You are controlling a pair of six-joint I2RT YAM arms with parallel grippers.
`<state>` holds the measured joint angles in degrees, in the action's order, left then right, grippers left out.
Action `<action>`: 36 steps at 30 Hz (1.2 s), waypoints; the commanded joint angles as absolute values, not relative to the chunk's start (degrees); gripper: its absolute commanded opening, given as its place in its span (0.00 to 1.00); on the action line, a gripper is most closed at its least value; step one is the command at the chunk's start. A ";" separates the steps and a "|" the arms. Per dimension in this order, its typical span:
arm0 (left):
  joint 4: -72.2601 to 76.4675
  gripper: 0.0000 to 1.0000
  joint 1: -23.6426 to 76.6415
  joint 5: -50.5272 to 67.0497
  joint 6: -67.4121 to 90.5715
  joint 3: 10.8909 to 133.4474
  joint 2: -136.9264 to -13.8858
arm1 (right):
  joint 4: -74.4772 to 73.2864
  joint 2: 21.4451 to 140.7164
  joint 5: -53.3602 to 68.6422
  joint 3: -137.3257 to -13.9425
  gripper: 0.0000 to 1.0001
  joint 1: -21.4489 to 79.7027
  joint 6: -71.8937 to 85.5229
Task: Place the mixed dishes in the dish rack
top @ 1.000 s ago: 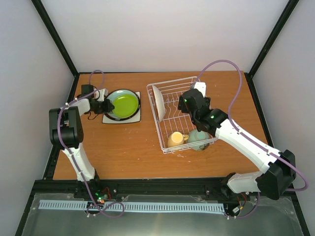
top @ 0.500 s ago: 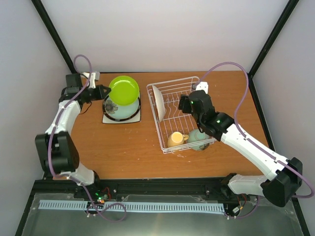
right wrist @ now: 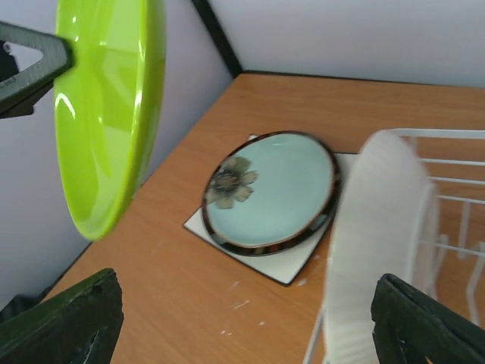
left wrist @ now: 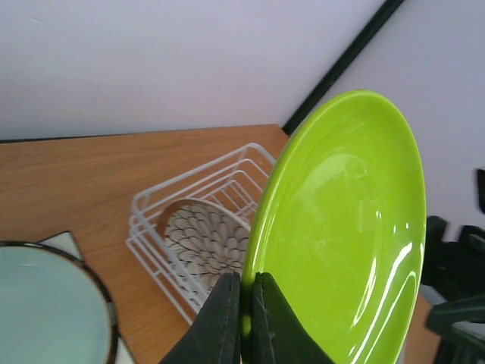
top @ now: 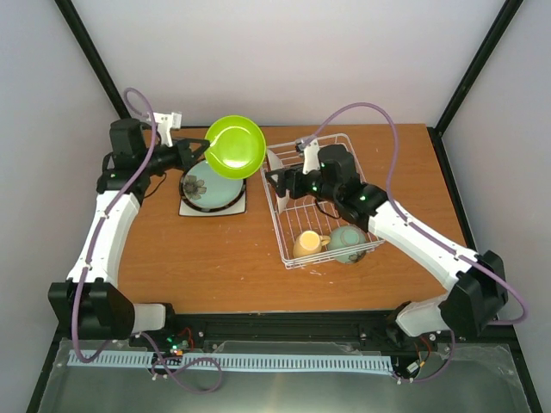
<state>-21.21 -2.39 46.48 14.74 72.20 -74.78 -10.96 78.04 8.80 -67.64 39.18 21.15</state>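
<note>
The left arm rises from its base at the near left and stretches far along the left side of the desk (top: pixel 215 267), its forearm turned right. The left hand (top: pixel 196 153) is clamped shut on the rim of the lime green plate (top: pixel 235 146). It holds the plate in the air, tilted on edge, just left of the dish rack (top: pixel 301 211) and above the far side of the plate stack. In the left wrist view both fingers (left wrist: pixel 223 318) pinch the plate's lower edge.

The right arm reaches from the near right, bent at the elbow, leftward across the rack. The right hand (top: pixel 274 179) is spread wide and holds nothing, facing the lifted plate over the rack's far left part.

The white petal-patterned plate (left wrist: pixel 208 243) stands upright in the rack's far left corner. The yellow mug (top: pixel 307 244) and the mint-green bowl (top: pixel 347 243) sit side by side at the rack's near end. The pale teal plate (right wrist: pixel 273 189), dark-rimmed with a flower print, lies on the square white plate (right wrist: pixel 288 269) on the desk, left of the rack.
</note>
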 commanded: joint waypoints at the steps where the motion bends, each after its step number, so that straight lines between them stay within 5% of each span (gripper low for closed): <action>1: -17.82 0.01 -0.13 48.23 19.24 71.21 -71.89 | -6.71 80.82 19.73 -71.48 0.88 38.80 23.10; 14: -13.99 0.01 0.85 49.97 21.67 68.34 -71.07 | 6.03 86.38 33.24 -73.32 0.83 37.09 32.70; 19: -11.86 0.01 2.94 50.70 22.85 67.44 -71.58 | 11.64 90.70 39.24 -75.14 0.45 37.09 36.83; 22: -11.55 0.01 3.75 50.99 22.99 67.51 -71.88 | 14.57 91.85 40.85 -75.28 0.05 37.09 38.44; 25: -11.19 0.01 3.86 51.13 22.99 67.05 -71.90 | 16.15 91.32 40.60 -74.49 0.03 37.09 38.58; 29: -13.08 0.36 3.87 47.05 21.72 67.21 -72.00 | 13.65 88.61 35.96 -73.27 0.03 37.00 36.40; 31: -14.96 0.65 3.87 42.10 19.90 67.80 -71.75 | 10.82 86.77 32.70 -72.82 0.03 36.94 34.23; 32: -16.04 0.91 3.87 39.51 18.81 68.45 -71.72 | 8.77 85.57 30.55 -72.55 0.03 36.92 33.12; 33: -17.45 0.99 3.87 36.56 17.78 69.21 -71.72 | 7.15 84.47 27.23 -72.21 0.03 36.91 31.86; 36: -19.54 1.00 3.91 25.15 16.56 70.23 -70.38 | 2.92 79.84 16.87 -69.73 0.03 36.54 29.18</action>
<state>-15.99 3.66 40.23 19.79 67.11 -72.10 6.44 86.56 29.52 -71.83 36.93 34.30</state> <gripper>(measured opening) 0.986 0.086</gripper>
